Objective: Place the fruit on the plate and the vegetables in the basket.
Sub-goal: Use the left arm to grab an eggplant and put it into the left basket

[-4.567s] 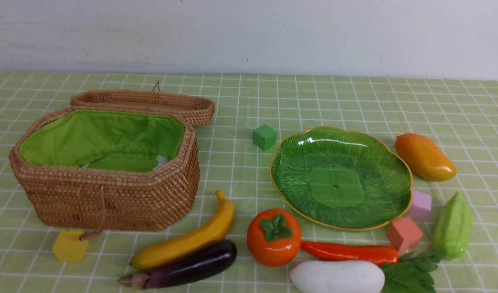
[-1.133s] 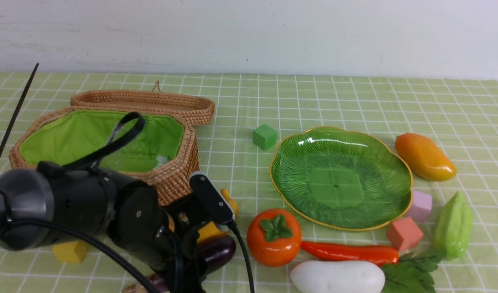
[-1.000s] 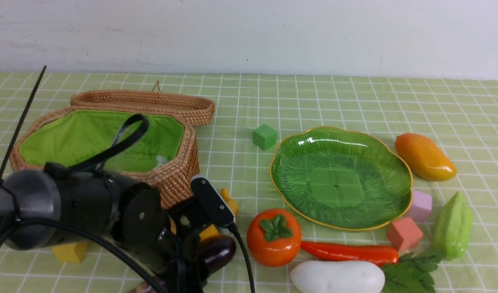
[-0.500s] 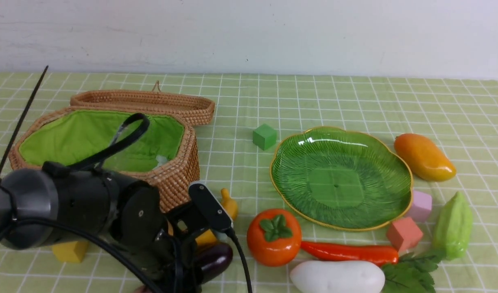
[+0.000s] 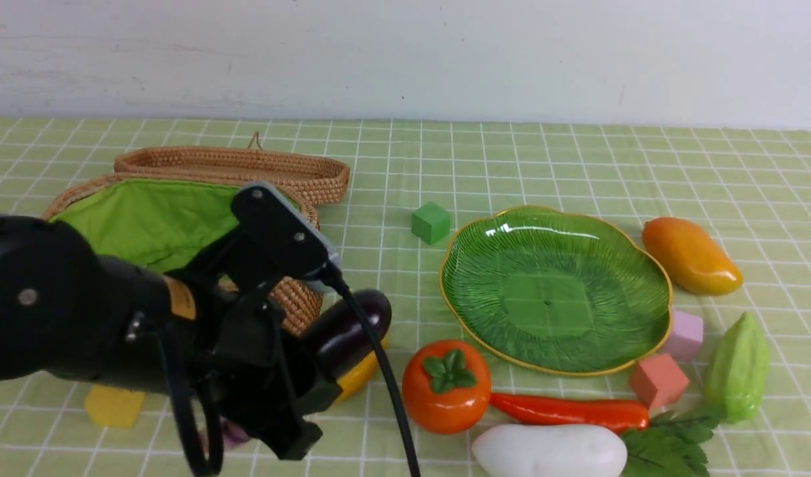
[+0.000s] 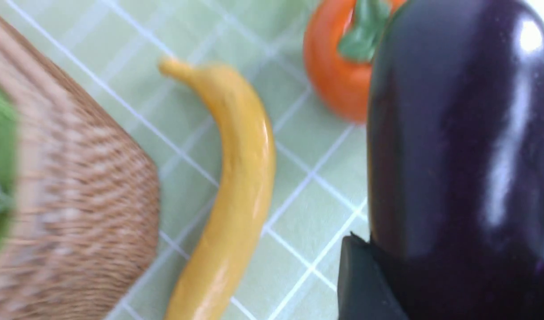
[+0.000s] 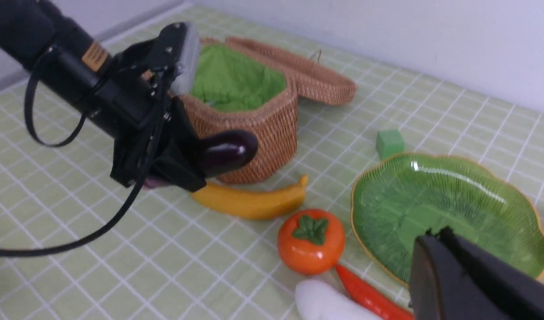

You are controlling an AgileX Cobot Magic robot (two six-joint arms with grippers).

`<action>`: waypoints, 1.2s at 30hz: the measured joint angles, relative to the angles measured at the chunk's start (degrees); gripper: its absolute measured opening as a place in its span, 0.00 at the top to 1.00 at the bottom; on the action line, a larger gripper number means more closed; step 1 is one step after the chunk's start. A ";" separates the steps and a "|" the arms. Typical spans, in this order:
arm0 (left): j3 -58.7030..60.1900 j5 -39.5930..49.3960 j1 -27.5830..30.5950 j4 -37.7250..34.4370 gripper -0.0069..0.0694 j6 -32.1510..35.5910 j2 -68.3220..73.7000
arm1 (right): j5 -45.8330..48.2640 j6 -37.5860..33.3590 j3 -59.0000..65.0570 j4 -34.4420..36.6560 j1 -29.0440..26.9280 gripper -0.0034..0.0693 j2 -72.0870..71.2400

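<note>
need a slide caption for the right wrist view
Left gripper holds the eggplant off the table near the basket and banana.

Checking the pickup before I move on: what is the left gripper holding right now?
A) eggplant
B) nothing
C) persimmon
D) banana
A: the left gripper is clamped on the dark purple eggplant, which is lifted clear, while the banana lies on the table beside the basket.

Purple eggplant (image 5: 349,323) aloft beside wicker basket (image 5: 147,225)
</note>
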 joint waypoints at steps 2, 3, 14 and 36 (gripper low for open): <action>0.17 -1.18 0.00 1.67 0.44 0.00 -2.86 | -2.78 -2.49 0.00 2.92 0.00 0.97 0.41; 0.17 -2.00 0.00 2.88 0.44 -0.30 -3.77 | -3.80 -3.85 0.00 4.17 0.00 0.97 0.66; -8.65 -3.27 9.85 26.35 0.44 -11.10 1.22 | -5.13 -11.31 0.00 11.96 0.00 0.97 2.59; -19.80 -4.56 20.55 39.35 0.44 10.48 23.14 | -2.02 -11.66 0.00 12.08 0.00 0.95 2.59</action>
